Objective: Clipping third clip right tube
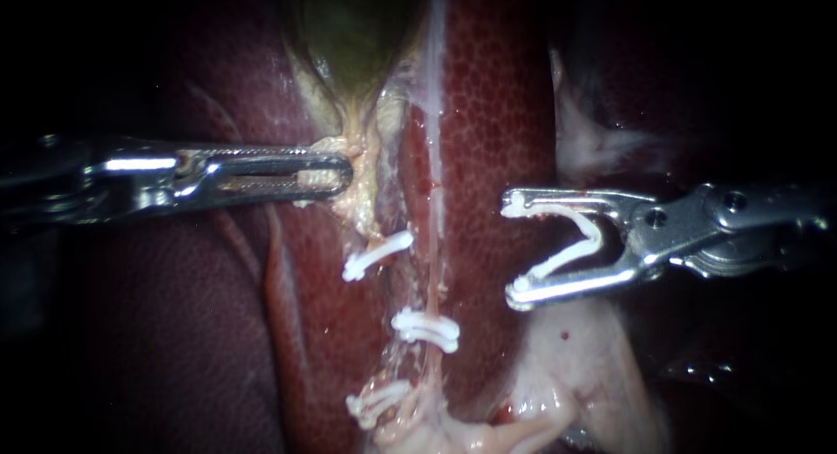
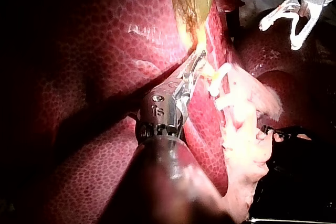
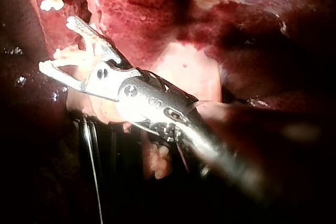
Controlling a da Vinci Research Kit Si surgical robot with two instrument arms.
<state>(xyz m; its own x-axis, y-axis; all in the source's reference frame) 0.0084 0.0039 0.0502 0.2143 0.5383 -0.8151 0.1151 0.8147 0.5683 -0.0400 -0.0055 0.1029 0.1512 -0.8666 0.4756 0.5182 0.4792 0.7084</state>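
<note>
Dark red liver (image 1: 497,114) fills the endoscope field, with the olive-green gallbladder (image 1: 353,36) tapering down from the upper edge at centre. Below its neck a band of pale tissue (image 1: 362,201) descends. Just to the right of this band the thin reddish right tube (image 1: 433,262) runs vertically across the liver surface.

Five white clips sit on the tissue. An upper clip (image 1: 377,255) lies tilted across the pale tissue, two middle clips lie across the right tube, and two lower clips sit at the fatty tissue near the lower edge.

The left instrument (image 1: 342,173) enters horizontally from the left. Its slotted jaws lie together, clamped on the pale tissue just under the gallbladder neck; the left wrist view shows the same grip.

The right instrument (image 1: 513,248) enters from the right, nearly level, with its jaws spread in a wide V. Seated between them, and touched by both, is an open clip (image 1: 560,264). Its two arms follow the jaw faces and its hinge lies toward the shaft. The jaw tips point at the right tube but stand apart from it over bare liver, level with the stretch between the upper and middle clips.
</note>
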